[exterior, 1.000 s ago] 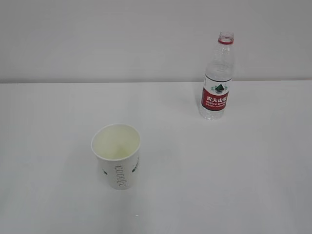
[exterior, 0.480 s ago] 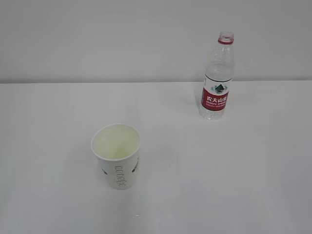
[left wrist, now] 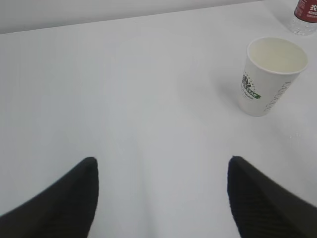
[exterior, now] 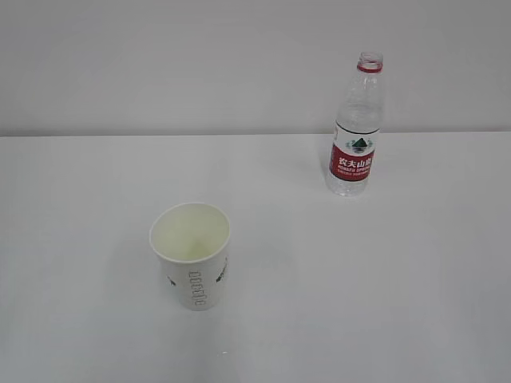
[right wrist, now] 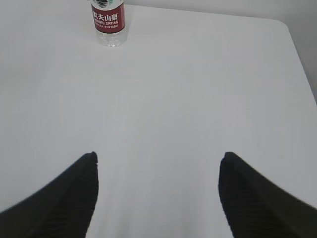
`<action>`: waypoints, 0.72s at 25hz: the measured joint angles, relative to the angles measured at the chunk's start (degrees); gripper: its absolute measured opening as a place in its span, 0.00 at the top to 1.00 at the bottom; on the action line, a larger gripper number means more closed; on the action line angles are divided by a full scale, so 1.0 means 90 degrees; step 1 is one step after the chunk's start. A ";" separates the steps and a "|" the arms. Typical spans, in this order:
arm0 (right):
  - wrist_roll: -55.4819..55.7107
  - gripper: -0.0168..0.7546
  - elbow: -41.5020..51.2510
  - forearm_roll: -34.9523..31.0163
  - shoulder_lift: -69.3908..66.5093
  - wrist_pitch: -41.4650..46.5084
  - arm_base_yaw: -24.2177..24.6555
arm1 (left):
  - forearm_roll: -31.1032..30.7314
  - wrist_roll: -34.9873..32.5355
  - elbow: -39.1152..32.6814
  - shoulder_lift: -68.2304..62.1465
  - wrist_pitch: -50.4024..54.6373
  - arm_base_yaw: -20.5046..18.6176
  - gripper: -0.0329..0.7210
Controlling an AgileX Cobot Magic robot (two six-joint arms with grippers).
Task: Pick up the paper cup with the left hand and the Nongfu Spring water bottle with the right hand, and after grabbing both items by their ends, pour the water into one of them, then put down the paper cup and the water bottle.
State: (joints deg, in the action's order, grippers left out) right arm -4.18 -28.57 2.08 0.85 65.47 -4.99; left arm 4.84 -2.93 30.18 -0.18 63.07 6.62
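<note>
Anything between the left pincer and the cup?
Nothing visible. In the left wrist view the open left pincer has only bare white table ahead of it, up to the paper cup, which stands upright ahead to its right.

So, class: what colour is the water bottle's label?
Red on the Nongfu Spring water bottle; clearest in the exterior view.

The Nongfu Spring water bottle (right wrist: 107, 21) carries "NONGFU SPRING" on its red label.

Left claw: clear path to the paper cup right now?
Probably yes. In the left wrist view the left claw is open over bare table, with the upright paper cup ahead and to the right, nothing between. The water bottle stands beyond it.
</note>
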 joint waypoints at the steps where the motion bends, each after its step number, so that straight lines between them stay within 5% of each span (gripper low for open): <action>1: 0.0000 0.24 0.0000 0.0000 0.0000 0.0000 0.0000 | 0.0000 0.0000 0.0000 0.0000 0.0000 0.0000 0.17; 18: 0.0000 0.24 0.0000 0.0000 0.0000 0.0000 0.0000 | 0.0026 0.0000 0.0000 0.0000 0.0000 0.0000 0.19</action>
State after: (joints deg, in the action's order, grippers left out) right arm -4.18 -28.57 2.08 0.85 65.47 -4.99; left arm 5.08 -2.93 30.18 -0.18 63.07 6.62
